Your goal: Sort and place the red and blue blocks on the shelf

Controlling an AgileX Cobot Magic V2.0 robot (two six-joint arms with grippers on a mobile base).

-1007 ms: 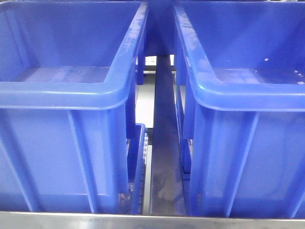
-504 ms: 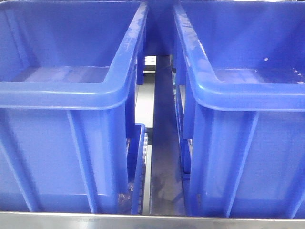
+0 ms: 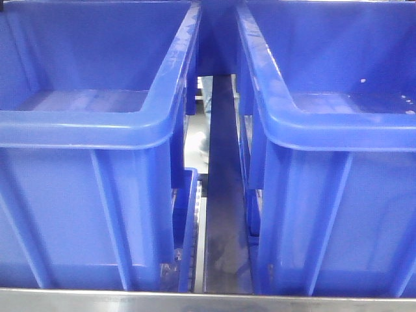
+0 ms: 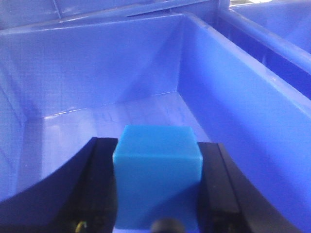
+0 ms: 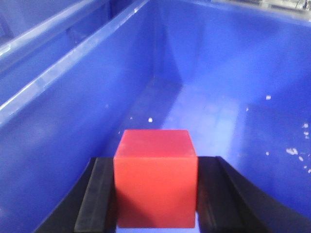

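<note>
My left fingers (image 4: pixel 158 194) grip the blue block (image 4: pixel 158 179), my right fingers (image 5: pixel 155 194) the red block (image 5: pixel 155 177); I'd lower each near its bin (image 5: pixel 204 111) floor before releasing.

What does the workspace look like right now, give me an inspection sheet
Surface: steel ledge along the front view's bottom edge; metal rail between the bins.
Job's things: blue block in the left hand; red block in the right hand.
Clutter: white specks on the right bin floor.
Hands: left hand shut on the blue block over the left bin; right hand shut on the red block.
Cables: nothing seen.
Surroundings: two big blue bins side by side.
</note>
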